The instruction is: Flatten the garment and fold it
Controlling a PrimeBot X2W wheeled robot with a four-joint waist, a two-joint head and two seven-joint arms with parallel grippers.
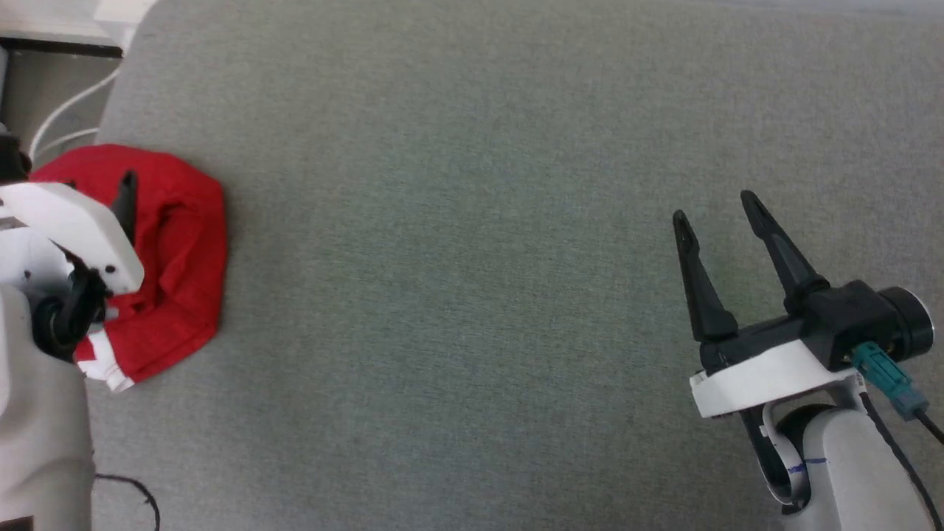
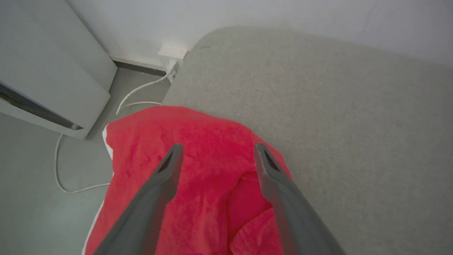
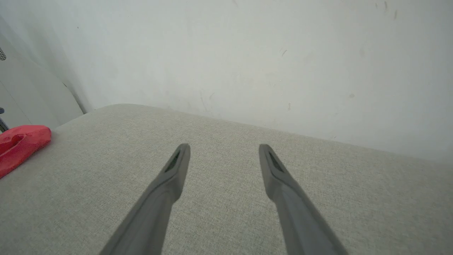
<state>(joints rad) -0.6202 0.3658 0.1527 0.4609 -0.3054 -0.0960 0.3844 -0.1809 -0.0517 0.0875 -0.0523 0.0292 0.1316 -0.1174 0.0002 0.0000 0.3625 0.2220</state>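
The head view looks almost straight down on the grey bench from above. The left wrist view hangs close over the red shorts, facing along the left pincer towards the bench corner and the wall. The right wrist view looks low across the bench along the right pincer to the wall. All three share bench and shorts.

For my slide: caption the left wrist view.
Open left gripper above crumpled red garment at edge of grey surface.
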